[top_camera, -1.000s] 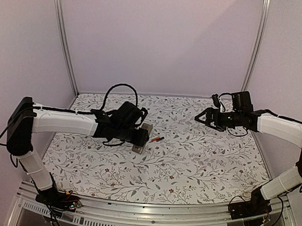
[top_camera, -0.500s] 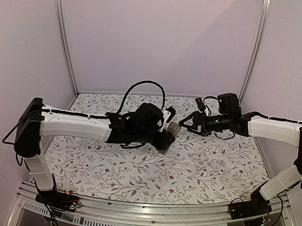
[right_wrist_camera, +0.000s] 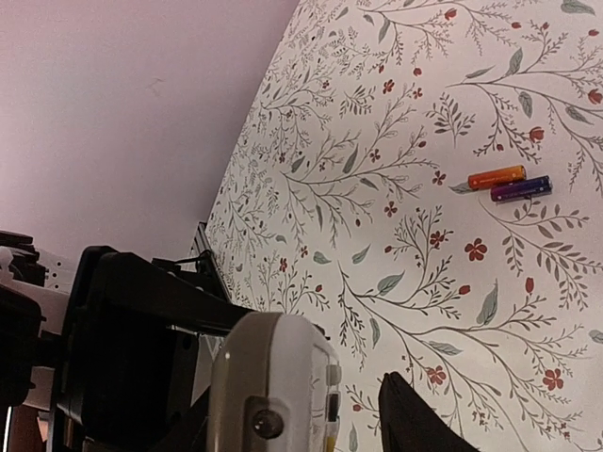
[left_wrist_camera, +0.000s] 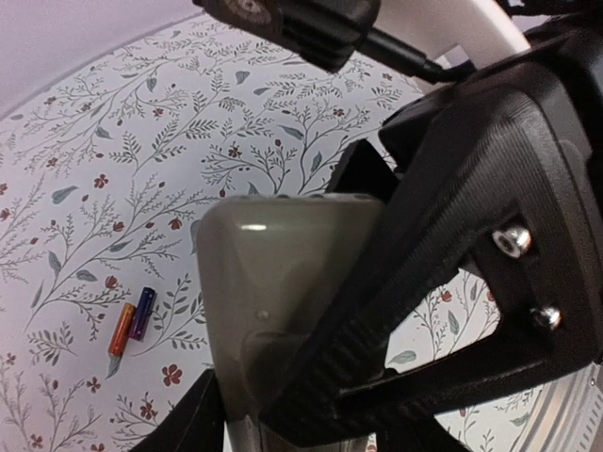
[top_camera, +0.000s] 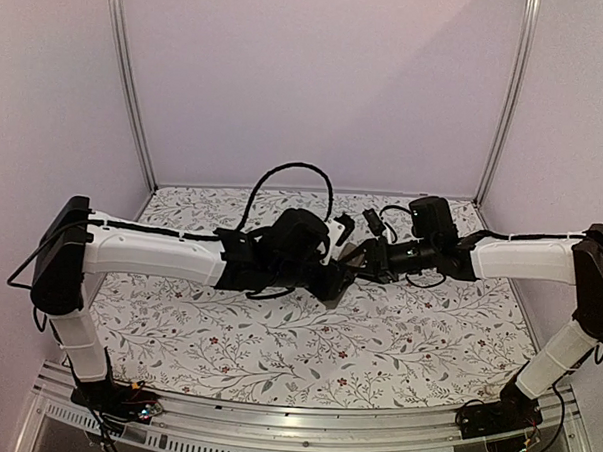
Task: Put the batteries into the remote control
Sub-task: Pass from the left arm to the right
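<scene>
The left arm point(top_camera: 150, 249) reaches in from 9 o'clock and the right arm point(top_camera: 520, 258) from 3 o'clock. Their wrists meet close together over the middle of the floral surface point(top_camera: 427, 332). From the top camera that meeting place is a dark tangle, and what sits between the wrists cannot be made out.

The left wrist camera shows it plainly. The remote control point(left_wrist_camera: 254, 282), grey-beige with a rounded upper end, rises from 6 o'clock of that view, its lower part pinched in the left jaws. One black finger of the right jaws slants across its right side, running from 6 o'clock up toward 2 o'clock. Two bright screws point(left_wrist_camera: 513, 240) sit on the black frame behind that finger.

In the right wrist camera the remote's rounded end sits at 6 o'clock, with the right jaws partly spread about it. A strip of patterned surface shows between the remote and the finger at 5 o'clock. Whether these jaws actually pinch the remote I cannot tell.

The orange battery point(left_wrist_camera: 121, 330) and the purple battery point(left_wrist_camera: 142, 314) lie flat on the surface, side by side and parallel, well apart from the remote. They are at 8 o'clock of the remote in the left wrist view and at 2 o'clock of it in the right wrist view.
</scene>
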You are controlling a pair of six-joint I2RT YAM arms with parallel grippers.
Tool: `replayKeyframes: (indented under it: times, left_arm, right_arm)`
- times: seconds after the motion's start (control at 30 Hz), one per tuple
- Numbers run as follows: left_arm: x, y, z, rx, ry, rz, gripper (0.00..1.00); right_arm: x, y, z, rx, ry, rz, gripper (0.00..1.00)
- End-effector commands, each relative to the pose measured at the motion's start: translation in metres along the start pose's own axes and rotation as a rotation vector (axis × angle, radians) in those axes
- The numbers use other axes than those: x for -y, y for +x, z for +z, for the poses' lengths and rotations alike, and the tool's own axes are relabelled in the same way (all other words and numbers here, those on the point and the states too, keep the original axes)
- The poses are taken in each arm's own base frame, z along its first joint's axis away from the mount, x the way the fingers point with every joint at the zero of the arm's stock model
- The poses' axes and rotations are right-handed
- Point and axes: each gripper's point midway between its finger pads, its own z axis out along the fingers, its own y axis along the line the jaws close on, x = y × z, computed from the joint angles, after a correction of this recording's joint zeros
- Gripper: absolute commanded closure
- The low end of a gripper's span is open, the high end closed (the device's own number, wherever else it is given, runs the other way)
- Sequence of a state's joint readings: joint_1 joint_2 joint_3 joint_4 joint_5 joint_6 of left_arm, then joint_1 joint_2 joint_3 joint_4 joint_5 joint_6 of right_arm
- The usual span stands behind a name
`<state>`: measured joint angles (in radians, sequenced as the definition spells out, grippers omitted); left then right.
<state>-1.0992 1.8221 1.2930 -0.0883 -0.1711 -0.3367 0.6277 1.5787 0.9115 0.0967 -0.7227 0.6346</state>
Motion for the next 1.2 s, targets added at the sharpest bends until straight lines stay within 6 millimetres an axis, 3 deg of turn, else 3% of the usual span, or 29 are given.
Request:
replayKeyframes:
  times: [0.0,0.17,0.33,0.43,0.5,0.53,0.7,0.83,1.0,1.17]
  left_arm:
    - [0.010,-0.007,-0.005,0.038,0.026,0.007,0.55]
    - [0.010,-0.008,-0.008,0.037,0.025,0.010,0.56]
    - [0.009,-0.010,-0.016,0.031,0.024,0.022,0.49]
    - [0.008,-0.014,-0.027,0.034,0.029,0.032,0.26]
    - [0.007,-0.018,-0.039,0.050,0.036,0.050,0.03]
    - [0.007,-0.020,-0.048,0.063,0.045,0.065,0.01]
    - [-0.005,-0.027,-0.089,0.123,0.031,0.174,0.00]
    - [-0.017,-0.008,-0.103,0.113,-0.009,0.310,0.00]
    - [-0.004,0.024,-0.117,0.119,0.037,0.584,0.01]
    - [0.014,0.041,-0.122,0.169,0.060,0.784,0.10]
  right_arm:
    - [-0.012,-0.010,0.006,0.015,-0.058,0.001,0.52]
    - [-0.017,-0.012,0.004,0.022,-0.070,0.002,0.70]
    - [-0.024,-0.016,0.000,0.035,-0.081,-0.008,0.86]
    - [-0.030,-0.018,-0.002,0.033,-0.095,-0.012,0.96]
    - [-0.032,-0.018,-0.004,0.031,-0.103,-0.014,1.00]
    - [-0.031,-0.018,-0.006,0.026,-0.105,-0.012,1.00]
    - [-0.027,-0.008,-0.014,-0.007,-0.131,-0.013,1.00]
    - [-0.028,0.006,-0.018,-0.057,-0.153,-0.050,1.00]
    - [-0.032,0.023,-0.021,-0.118,-0.193,-0.108,1.00]
    - [-0.036,0.033,-0.023,-0.162,-0.216,-0.127,1.00]
